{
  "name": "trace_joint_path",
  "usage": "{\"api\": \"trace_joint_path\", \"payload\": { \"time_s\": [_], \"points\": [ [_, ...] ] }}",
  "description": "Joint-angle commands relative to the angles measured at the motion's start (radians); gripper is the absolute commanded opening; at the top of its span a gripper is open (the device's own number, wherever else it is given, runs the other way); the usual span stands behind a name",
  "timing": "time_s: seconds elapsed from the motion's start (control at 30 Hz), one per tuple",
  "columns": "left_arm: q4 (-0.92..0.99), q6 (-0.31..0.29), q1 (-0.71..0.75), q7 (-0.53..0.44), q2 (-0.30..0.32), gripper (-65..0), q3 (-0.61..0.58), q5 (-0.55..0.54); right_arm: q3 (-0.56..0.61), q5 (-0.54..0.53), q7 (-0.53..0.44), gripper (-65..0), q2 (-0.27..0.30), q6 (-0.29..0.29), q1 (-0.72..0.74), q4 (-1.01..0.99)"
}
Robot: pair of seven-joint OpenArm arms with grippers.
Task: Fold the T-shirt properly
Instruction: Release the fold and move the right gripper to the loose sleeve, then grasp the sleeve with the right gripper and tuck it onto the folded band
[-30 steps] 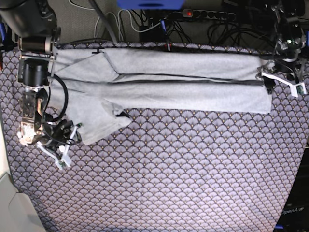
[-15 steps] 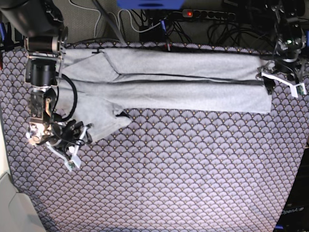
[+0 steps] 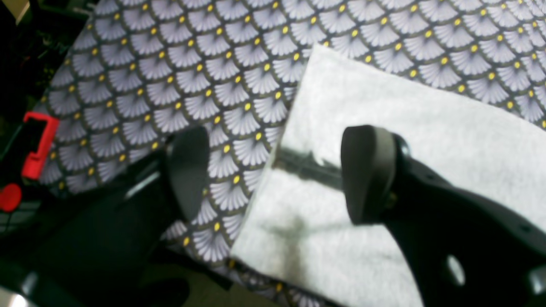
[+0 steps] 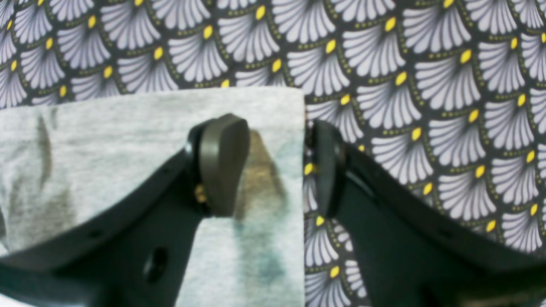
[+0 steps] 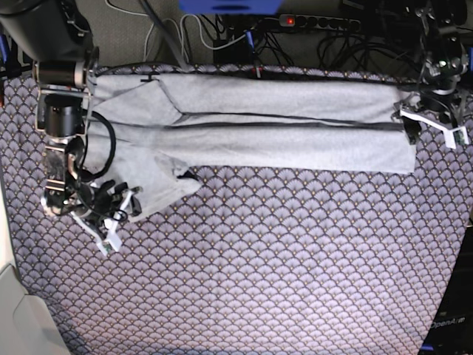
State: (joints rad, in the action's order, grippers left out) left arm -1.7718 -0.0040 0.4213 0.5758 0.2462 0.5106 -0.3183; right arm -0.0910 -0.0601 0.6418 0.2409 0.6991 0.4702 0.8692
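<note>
The T-shirt [image 5: 251, 126] lay folded into a long band along the far edge of the surface [image 5: 281, 266], its long axis running parallel to that edge, from the corner where the right arm worked across to the corner by the left arm. Two lengthwise fold lines ran down the band, and at the right arm's end a looser flap of cloth, which looked like a sleeve, slanted off toward the near side, ending at a corner on the scallop-patterned tablecloth [image 5: 295, 244]. The other end of the band was cut square, close to the surface's side edge. No lettering showed on the upturned cloth. The right pincer [image 4: 273, 170] hovered at the flap's corner with its jaws partly apart: one finger [image 4: 222, 164] stood over the grey fabric [image 4: 106, 140], the other over the bare tablecloth just past the hem, so the shirt's edge passed between them, and nothing was clamped as far as the blurred wrist view allowed. The left pincer [image 3: 273, 175] stood with its jaws spread wide over the square end, one finger [image 3: 367, 170] above the shirt [image 3: 405, 140], the other above the patterned cloth [image 3: 170, 72] beside the fabric's edge, gripping nothing. Beyond the far edge, cables and a power strip [image 5: 310, 24] lay on the floor.
</note>
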Motion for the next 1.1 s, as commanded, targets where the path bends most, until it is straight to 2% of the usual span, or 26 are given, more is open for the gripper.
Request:
{"api": "trace_joint_path", "payload": {
  "time_s": [0.0, 0.07, 0.13, 0.27, 0.3, 0.53, 0.8, 1.07],
  "points": [
    [-0.017, 0.000, -0.002, -0.023, 0.012, -18.2, 0.007, 0.003, -0.002, -0.010, -0.010, -36.0, 0.013, -0.001, 0.026, 0.012],
    [-0.017, 0.000, -0.002, -0.023, 0.012, -18.2, 0.007, 0.001, -0.002, -0.010, -0.010, -38.8, 0.013, -0.001, 0.022, 0.012],
    [-0.017, 0.000, -0.002, -0.023, 0.012, -18.2, 0.007, 0.001, -0.003, -0.011, -0.006, -45.4, 0.010, -0.001, 0.002, 0.014],
    [-0.017, 0.000, -0.002, -0.023, 0.012, -18.3, 0.007, 0.000, -0.003, -0.016, 0.023, -63.7, 0.007, -0.001, -0.015, 0.017],
    [-0.017, 0.000, -0.002, -0.023, 0.012, -18.3, 0.007, 0.000, -0.003, -0.017, 0.028, -65.0, 0.007, -0.001, -0.021, 0.018],
    [-0.017, 0.000, -0.003, -0.023, 0.015, -18.3, 0.007, 0.000, -0.006, -0.019, 0.039, -65.0, 0.011, -0.001, -0.026, 0.032],
    [-0.017, -0.001, -0.003, -0.023, 0.017, -18.3, 0.007, 0.005, -0.008, -0.017, 0.212, -65.0, 0.008, -0.001, -0.173, 0.456],
    [-0.017, -0.001, 0.003, -0.023, 0.018, -18.3, 0.007, 0.005, -0.011, -0.017, 0.298, -65.0, 0.011, -0.001, -0.307, 0.732]
  ]
}}
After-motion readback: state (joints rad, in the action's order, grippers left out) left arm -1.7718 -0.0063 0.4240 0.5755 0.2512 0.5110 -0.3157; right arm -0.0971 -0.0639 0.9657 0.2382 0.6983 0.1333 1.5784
